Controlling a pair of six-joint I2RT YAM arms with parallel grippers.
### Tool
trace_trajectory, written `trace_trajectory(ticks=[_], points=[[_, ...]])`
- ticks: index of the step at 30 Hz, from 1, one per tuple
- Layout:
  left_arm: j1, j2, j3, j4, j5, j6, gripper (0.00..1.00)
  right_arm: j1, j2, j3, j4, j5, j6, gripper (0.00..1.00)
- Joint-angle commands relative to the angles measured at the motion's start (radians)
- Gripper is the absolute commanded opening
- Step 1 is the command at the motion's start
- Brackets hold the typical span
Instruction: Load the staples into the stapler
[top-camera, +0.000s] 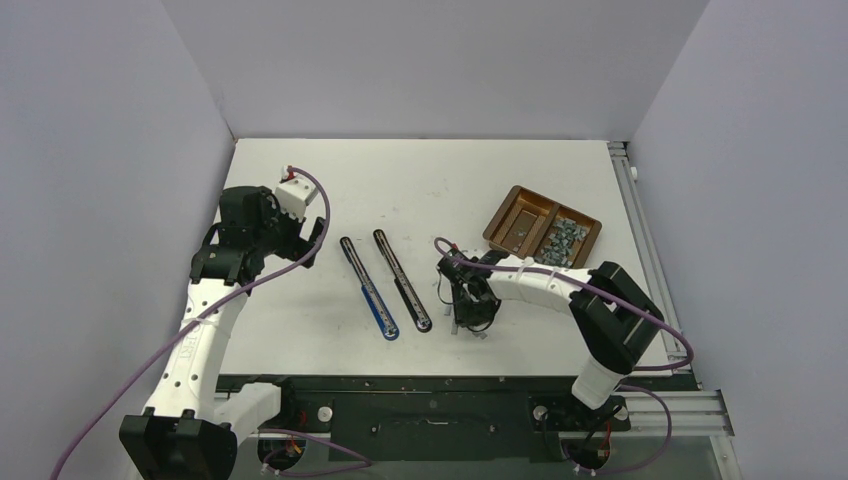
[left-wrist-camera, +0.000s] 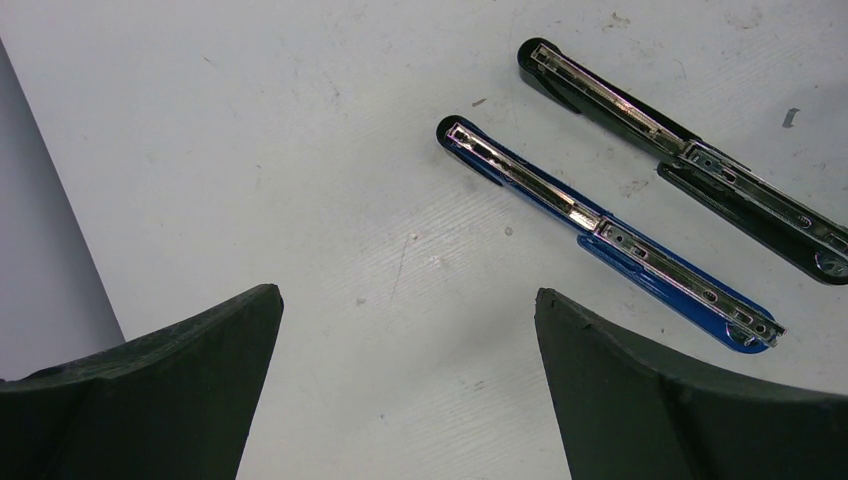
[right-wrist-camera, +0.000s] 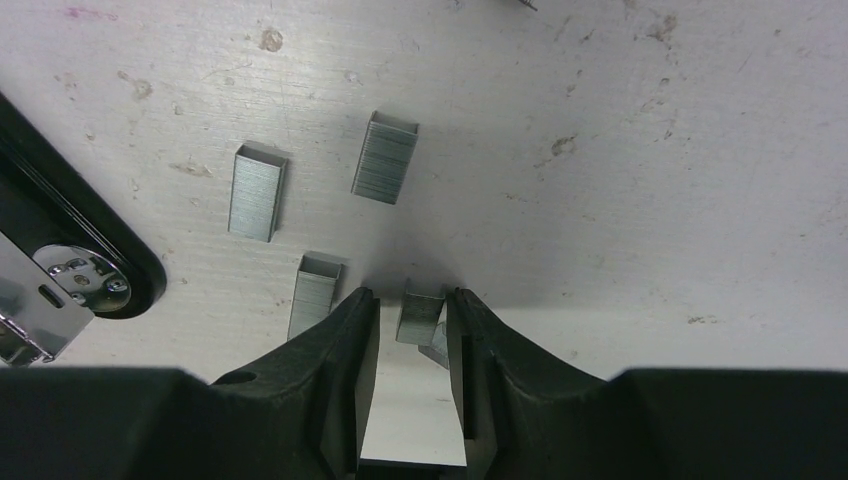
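Two staplers lie folded open on the table, a blue stapler (top-camera: 368, 290) (left-wrist-camera: 600, 230) and a black stapler (top-camera: 402, 280) (left-wrist-camera: 690, 160). My right gripper (top-camera: 470, 322) (right-wrist-camera: 412, 300) points down at the table just right of the black stapler's end (right-wrist-camera: 90, 270). Its jaws stand narrowly open around a short block of staples (right-wrist-camera: 420, 315), which rests against the right finger with a gap on the left. Four more staple blocks (right-wrist-camera: 258, 192) (right-wrist-camera: 385, 158) (right-wrist-camera: 315, 293) lie loose nearby. My left gripper (top-camera: 312, 245) (left-wrist-camera: 408, 310) hovers wide open and empty, left of the blue stapler.
A brown two-compartment tray (top-camera: 556, 203) sits at the back right, its right compartment heaped with staple blocks (top-camera: 563, 240). Walls close in the table on the left, back and right. A metal rail (top-camera: 640, 220) runs along the right edge.
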Motion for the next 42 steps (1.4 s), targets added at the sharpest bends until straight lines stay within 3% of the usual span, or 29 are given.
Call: trace_trajectory(ticks=[1,23,32,42], points=[[0.009,-0.019,0.012,0.041,0.01,0.015,0.96,-0.016,0.031,-0.003,-0.04,-0.022,-0.017,0.3],[0.016,-0.021,0.009,0.048,0.016,0.045,0.96,-0.058,0.057,0.011,-0.038,-0.071,-0.059,0.17],[0.016,-0.019,0.015,0.046,0.018,0.045,0.96,-0.057,0.051,0.057,-0.038,-0.042,-0.076,0.1],[0.02,0.033,0.039,0.01,0.011,0.004,0.96,-0.037,-0.038,0.089,-0.036,0.026,-0.096,0.09]])
